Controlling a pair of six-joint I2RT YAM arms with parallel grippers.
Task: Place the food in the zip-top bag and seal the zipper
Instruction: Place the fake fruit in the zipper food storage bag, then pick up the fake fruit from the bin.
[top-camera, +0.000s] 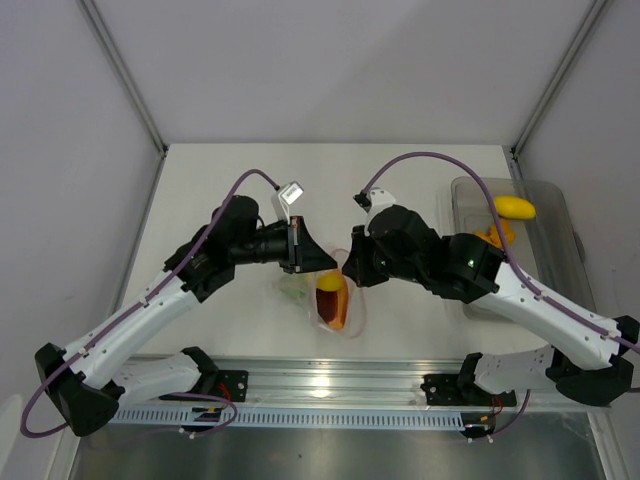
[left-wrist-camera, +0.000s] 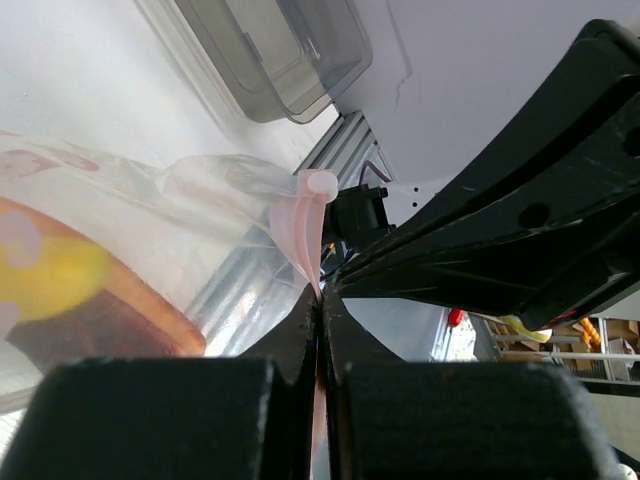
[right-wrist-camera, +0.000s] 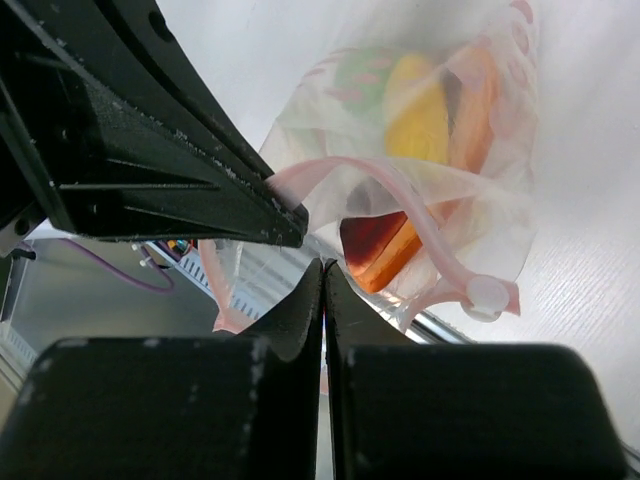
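Left hand (left-wrist-camera: 320, 300) pinches pink zipper (left-wrist-camera: 300, 220) of crinkly clear bag (left-wrist-camera: 150, 200) holding food (right-wrist-camera: 420, 120); right hand (right-wrist-camera: 323, 268) shut.

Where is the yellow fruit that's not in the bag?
In the top view, the yellow fruit lies in the clear tray on the right side, at the tray's far end, next to an orange piece.

The white table (top-camera: 250, 180) bears a grey-clear tray (top-camera: 480, 190).

Bright even light, blurred near wrist foregrounds
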